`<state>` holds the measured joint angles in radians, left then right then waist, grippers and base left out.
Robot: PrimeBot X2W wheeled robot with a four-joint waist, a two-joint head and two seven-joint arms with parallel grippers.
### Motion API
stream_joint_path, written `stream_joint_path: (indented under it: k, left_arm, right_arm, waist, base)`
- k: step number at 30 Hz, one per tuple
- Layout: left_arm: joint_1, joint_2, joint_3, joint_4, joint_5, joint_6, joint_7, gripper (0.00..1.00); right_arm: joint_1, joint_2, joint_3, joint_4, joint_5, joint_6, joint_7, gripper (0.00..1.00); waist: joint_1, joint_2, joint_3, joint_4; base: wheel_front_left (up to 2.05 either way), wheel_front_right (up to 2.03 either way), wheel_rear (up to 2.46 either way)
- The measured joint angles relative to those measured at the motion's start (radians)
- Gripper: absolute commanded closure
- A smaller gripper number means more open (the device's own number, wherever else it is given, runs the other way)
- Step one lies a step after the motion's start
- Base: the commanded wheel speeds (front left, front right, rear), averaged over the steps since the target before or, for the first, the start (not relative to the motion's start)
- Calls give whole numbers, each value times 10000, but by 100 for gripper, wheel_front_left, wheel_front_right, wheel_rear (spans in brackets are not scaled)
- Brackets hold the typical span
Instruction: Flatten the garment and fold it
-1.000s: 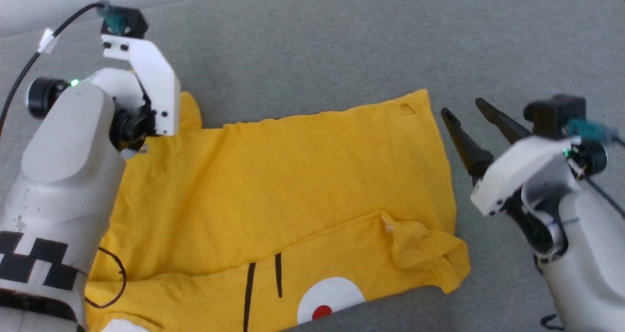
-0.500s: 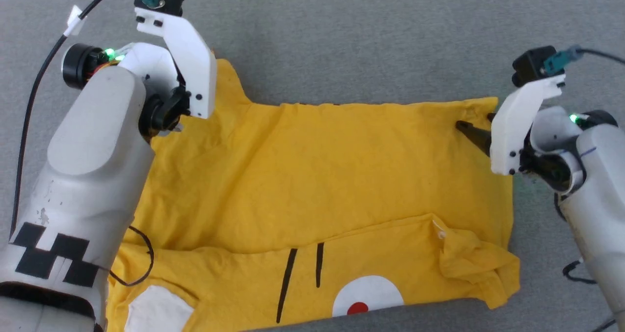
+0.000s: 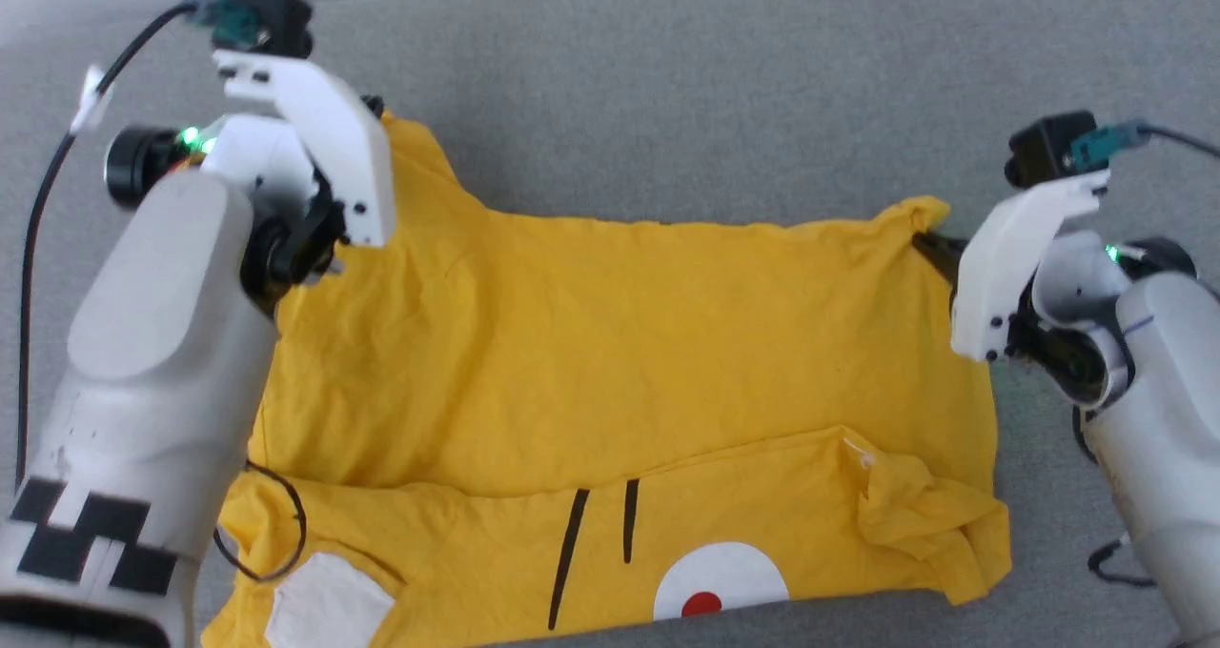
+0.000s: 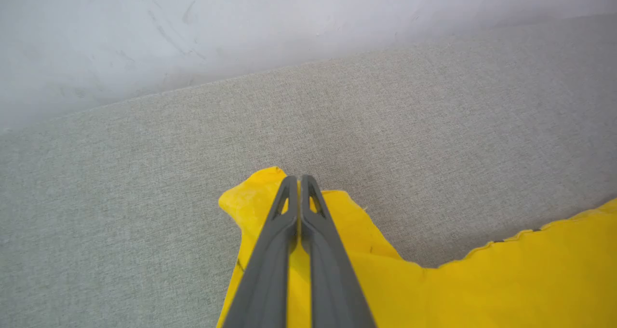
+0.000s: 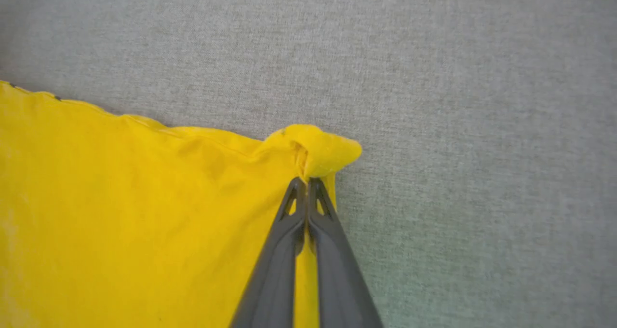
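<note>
Garment (image 3: 620, 343) corners lie pinched between both closed jaws.

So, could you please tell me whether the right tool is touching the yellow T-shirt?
Touching. The right wrist view shows the right tool shut on a bunched corner of the T-shirt, cloth puckered at its tips.

Soft, even light all round, barely any shadow. The head view is slightly smeared, worst on the left arm (image 3: 124, 419) at lower left; both wrist views look sharp.
</note>
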<state>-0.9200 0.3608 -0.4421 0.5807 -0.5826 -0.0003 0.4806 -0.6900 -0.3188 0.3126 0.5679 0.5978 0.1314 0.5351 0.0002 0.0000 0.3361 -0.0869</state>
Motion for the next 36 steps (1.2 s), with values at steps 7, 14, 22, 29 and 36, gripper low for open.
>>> stream_joint_path:
  k: [7, 14, 22, 29, 36]
  left_arm:
    - [2272, 447, 913, -1256, -663, 520, -1221, 100]
    - [6334, 828, 1747, -3647, -1361, 1597, -1866, 100]
    - [9499, 545, 1766, -5384, -1862, 2487, -1887, 100]
    - [10265, 71, 1724, -5277, -1893, 2663, -2715, 0]
    - [10545, -186, 2013, -5313, -1383, 2573, -4757, 0]
  right_arm:
    - [1584, 10, -205, -648, 15, 2, -1039, 100]
    - [3888, 128, -825, -1225, 282, 2, -1722, 100]
    - [5380, 255, -1639, -1302, 167, 4, -2274, 0]
    - [6502, 393, -1854, -1916, -44, 2, -2660, 0]
    - [7811, 460, -2627, -4013, -382, 2, -2769, 0]
  waist:
    - [-2, 0, -901, 58]
    - [-5, 0, -2021, 190]
    - [-4, 0, -2777, 507]
    - [-2, 0, -3090, 598]
    - [-3, 0, -3472, 491]
  base:
    - [0, 0, 0]
    - [0, 0, 0]
    - [0, 0, 0]
    - [0, 0, 0]
    - [0, 0, 0]
